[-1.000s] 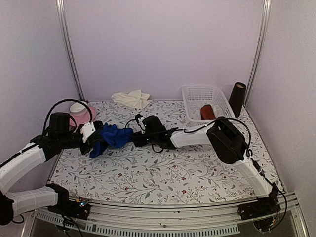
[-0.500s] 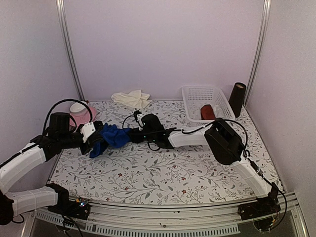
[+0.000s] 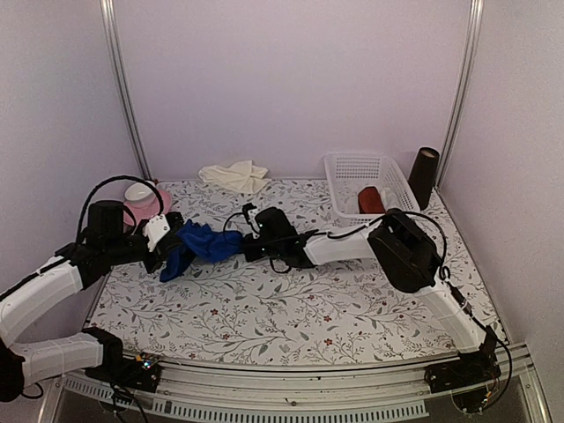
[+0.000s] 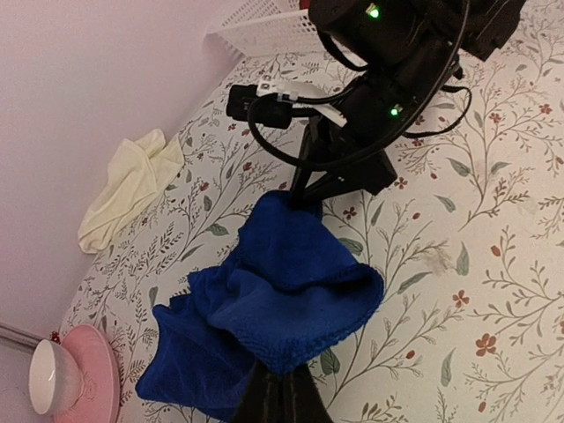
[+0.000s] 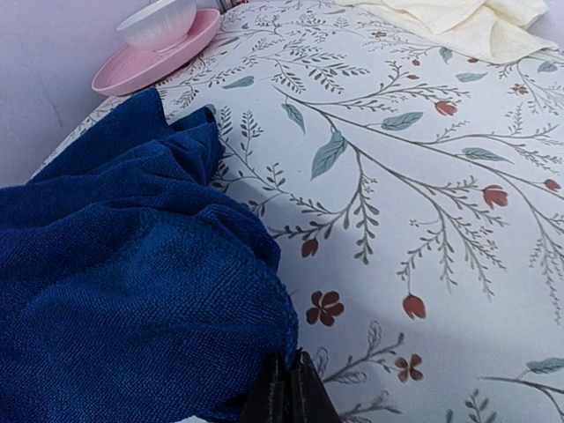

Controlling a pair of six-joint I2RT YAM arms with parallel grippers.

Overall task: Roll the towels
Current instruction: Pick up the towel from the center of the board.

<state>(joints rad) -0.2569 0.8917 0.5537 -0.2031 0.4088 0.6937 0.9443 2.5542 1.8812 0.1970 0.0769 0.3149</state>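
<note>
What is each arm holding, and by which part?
Both hold the blue towel: left gripper pinches one edge, right gripper the opposite corner, jaws shut.

Both arms are built from white shells joined by black joint housings. On the left arm (image 3: 40, 295), a black cable (image 3: 115, 179) is looped over the wrist section. On the right arm (image 3: 339, 245), a bulky black elbow housing (image 3: 404, 251) is seen, and thin black cables are strung along the forearm. Two small green lights (image 4: 372, 11) are lit on its black wrist. The left gripper (image 4: 280, 388) and right gripper (image 5: 286, 388) are fitted with narrow black fingers.
</note>
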